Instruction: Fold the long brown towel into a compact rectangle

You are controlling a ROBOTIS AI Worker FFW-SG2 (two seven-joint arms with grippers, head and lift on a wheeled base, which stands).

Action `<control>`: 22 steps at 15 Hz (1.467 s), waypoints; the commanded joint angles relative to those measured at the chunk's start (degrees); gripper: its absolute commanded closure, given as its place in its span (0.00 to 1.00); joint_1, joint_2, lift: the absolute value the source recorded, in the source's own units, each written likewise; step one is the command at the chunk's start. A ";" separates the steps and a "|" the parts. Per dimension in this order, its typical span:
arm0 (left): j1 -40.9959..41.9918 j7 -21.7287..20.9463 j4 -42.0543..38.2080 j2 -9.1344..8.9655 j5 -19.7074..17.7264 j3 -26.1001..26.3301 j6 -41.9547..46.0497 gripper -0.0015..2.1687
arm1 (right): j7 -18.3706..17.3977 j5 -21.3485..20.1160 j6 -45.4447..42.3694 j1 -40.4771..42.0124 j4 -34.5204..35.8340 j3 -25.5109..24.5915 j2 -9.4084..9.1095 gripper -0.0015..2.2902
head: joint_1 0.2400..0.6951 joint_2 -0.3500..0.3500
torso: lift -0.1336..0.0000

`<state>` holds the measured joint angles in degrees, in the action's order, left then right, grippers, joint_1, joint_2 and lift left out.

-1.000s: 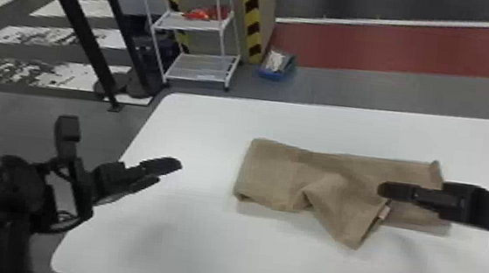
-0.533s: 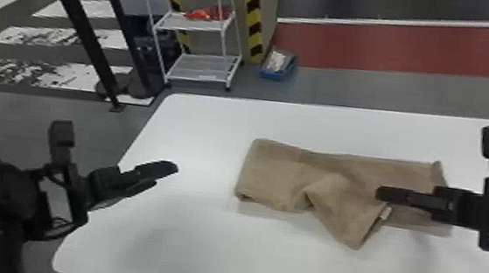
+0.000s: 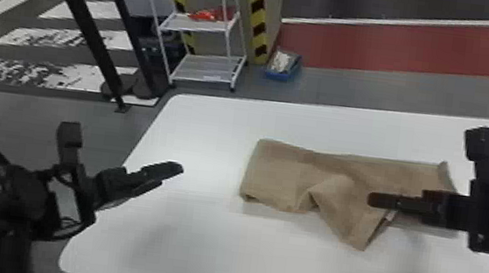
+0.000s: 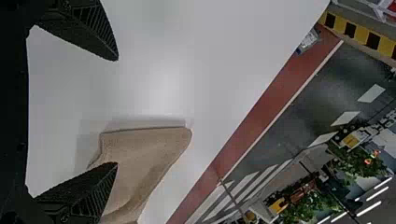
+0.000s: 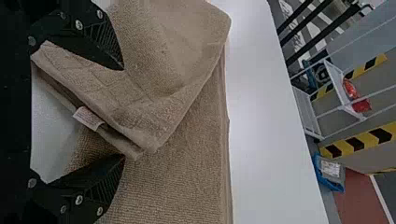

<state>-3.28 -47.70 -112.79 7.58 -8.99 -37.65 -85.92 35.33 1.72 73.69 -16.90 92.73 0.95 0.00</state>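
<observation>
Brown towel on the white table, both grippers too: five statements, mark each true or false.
1. The long brown cloth towel lies on the white tabletop. True.
2. The towel is already a neat rectangle. False: a loose flap pokes out past its near edge.
3. The black left gripper has its fingers apart. True.
4. The black right gripper is shut on the towel. False: its fingers stand apart.
5. A small white fabric label shows on the towel. True.
</observation>
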 commanded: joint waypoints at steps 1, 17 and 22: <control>0.55 -0.02 0.02 0.42 -0.24 -0.14 0.53 0.04 | 0.00 -0.58 -0.95 0.03 -0.45 0.72 -0.05 0.19 | 1.00 0.93 | 0.07; 1.70 -0.02 1.52 1.03 -0.94 -0.58 3.52 0.04 | 1.49 1.79 -2.36 -1.64 0.78 -1.48 -0.05 0.47 | 1.00 0.96 | 0.07; 2.05 -0.37 1.52 1.47 -0.94 -1.20 3.52 0.04 | 3.07 3.46 -1.13 -6.47 -3.44 -5.52 -0.05 0.47 | 1.00 0.92 | 0.07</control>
<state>-1.36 -48.08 -111.40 8.85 -9.93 -38.79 -82.41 37.63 5.82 72.70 -21.88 92.63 -5.20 0.01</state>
